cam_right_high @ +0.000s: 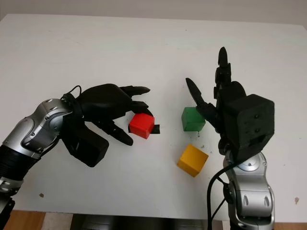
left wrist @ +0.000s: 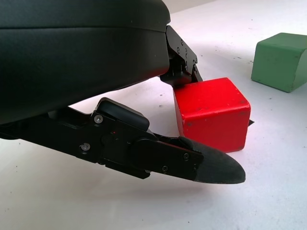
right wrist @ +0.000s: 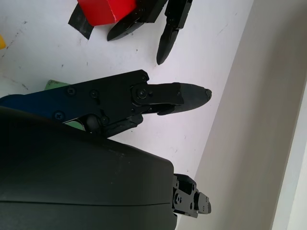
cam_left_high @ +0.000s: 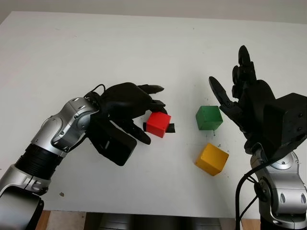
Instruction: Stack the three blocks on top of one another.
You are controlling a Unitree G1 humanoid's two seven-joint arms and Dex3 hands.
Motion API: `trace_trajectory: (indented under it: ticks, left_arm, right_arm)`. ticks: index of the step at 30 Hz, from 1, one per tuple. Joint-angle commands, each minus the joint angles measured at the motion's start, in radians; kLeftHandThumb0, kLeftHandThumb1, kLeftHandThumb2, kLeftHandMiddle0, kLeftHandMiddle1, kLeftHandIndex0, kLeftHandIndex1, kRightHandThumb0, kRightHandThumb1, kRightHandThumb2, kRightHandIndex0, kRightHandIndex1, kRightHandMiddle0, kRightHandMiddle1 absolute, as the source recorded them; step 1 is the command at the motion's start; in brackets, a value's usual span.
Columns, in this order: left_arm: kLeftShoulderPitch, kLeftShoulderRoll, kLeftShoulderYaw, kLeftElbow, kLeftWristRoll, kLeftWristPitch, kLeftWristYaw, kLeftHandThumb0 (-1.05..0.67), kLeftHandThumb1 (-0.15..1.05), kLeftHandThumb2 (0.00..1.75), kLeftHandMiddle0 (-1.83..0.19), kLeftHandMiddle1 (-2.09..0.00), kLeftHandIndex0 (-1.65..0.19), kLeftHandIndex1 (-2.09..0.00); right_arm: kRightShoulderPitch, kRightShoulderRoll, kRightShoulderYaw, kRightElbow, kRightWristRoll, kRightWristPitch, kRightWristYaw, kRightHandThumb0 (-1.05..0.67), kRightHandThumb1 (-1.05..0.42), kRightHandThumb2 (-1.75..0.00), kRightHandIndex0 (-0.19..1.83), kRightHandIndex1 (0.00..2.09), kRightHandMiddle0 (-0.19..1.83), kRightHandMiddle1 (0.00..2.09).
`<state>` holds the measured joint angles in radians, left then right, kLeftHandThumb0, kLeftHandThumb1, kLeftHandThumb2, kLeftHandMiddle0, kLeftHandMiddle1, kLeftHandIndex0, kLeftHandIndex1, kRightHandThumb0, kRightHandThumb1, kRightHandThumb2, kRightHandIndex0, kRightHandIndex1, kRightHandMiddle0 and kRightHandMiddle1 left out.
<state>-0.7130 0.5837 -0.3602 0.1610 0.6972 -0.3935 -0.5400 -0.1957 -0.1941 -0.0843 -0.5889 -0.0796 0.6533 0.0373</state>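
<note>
Red block (cam_left_high: 158,123) between left robot hand (cam_left_high: 136,108) fingers, not clearly gripped, right robot hand (cam_left_high: 242,98) open beside green block (cam_left_high: 208,117)

Colours: solid red cube block (cam_left_high: 158,123), solid green cube block (cam_left_high: 208,117), solid yellow cube block (cam_left_high: 212,159); white tabletop (cam_left_high: 144,48); black tape patch (cam_left_high: 171,128); both hands black.

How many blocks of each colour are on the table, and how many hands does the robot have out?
Red block: 1
Green block: 1
Yellow block: 1
Robot hands: 2, left hand at the red block, right hand open beside the green block
Total: 5
</note>
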Motion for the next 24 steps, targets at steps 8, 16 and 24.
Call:
trace_trajectory:
  ticks: [8,16,24]
  left_arm:
    - [-0.001,-0.093,0.066,0.103,-0.07,0.096,0.181,-0.95,1.05,0.37,0.19,0.0,0.19,0.0]
    - [-0.047,-0.203,0.193,0.335,-0.248,0.062,0.46,-0.86,1.05,0.56,0.19,0.0,0.19,0.0]
    - [0.007,-0.255,0.32,0.341,-0.561,0.086,0.35,-0.79,1.05,0.61,0.19,0.0,0.19,0.0]
  right_arm:
    - [0.006,-0.003,-0.04,-0.025,0.024,-0.023,0.0,-0.49,-1.05,-0.28,-0.18,0.04,-0.16,0.05]
    - [0.037,-0.128,-0.11,-0.084,0.032,-0.053,0.101,-0.52,-1.0,-0.08,-0.19,0.01,-0.16,0.05]
    - [0.094,-0.429,-0.177,-0.126,0.007,-0.103,0.352,-0.59,-0.86,-0.03,-0.1,0.06,0.0,0.1]
